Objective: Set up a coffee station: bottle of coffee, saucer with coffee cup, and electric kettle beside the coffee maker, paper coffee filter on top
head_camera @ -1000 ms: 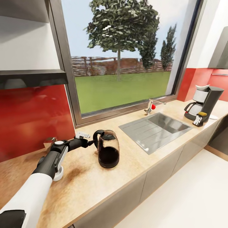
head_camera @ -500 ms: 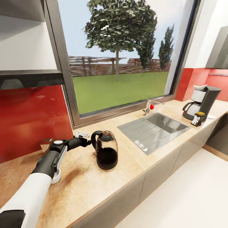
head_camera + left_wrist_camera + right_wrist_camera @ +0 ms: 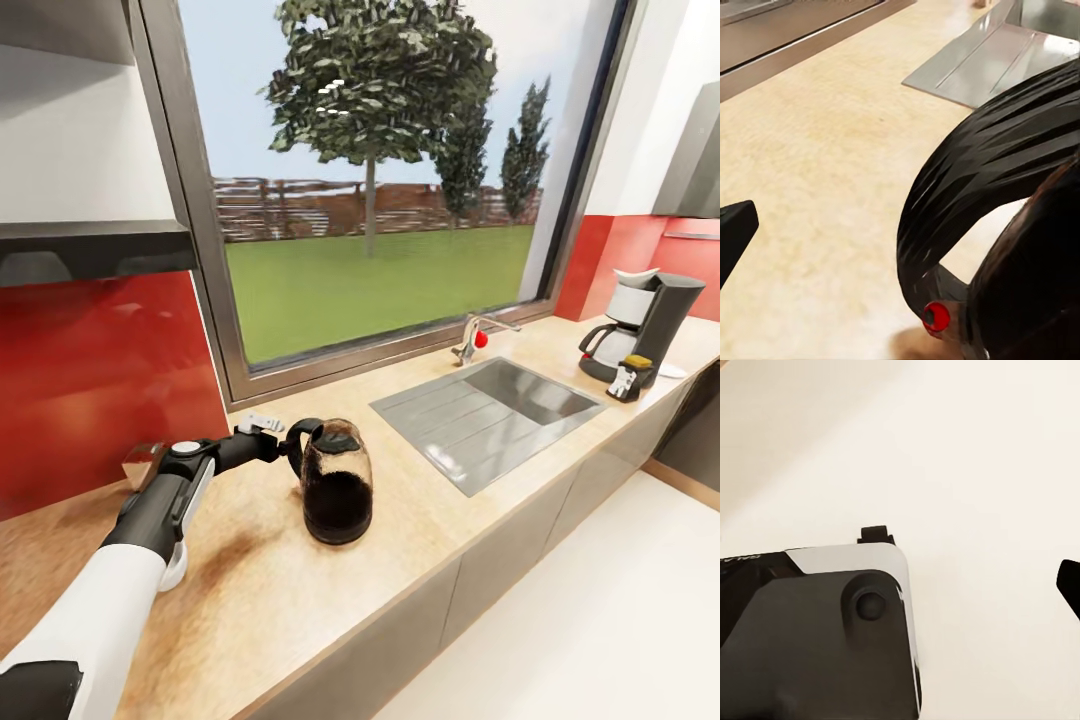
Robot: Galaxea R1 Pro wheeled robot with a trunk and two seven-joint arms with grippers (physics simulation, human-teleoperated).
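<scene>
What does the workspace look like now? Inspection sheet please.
Surface: kitchen countertop, pale beige, steel sink set into it.
Job's things: electric kettle upright near the front edge, dark liquid inside; coffee maker far along the counter with the paper coffee filter on top and the bottle of coffee at its foot; kitchen shelf on the wall.
Clutter: faucet behind the sink.
Grippers: left gripper at the kettle's loop handle, fingers hidden, grip unclear; right gripper's state cannot be told.
Cables: nothing seen.
Surroundings: red backsplash, large window.
</scene>
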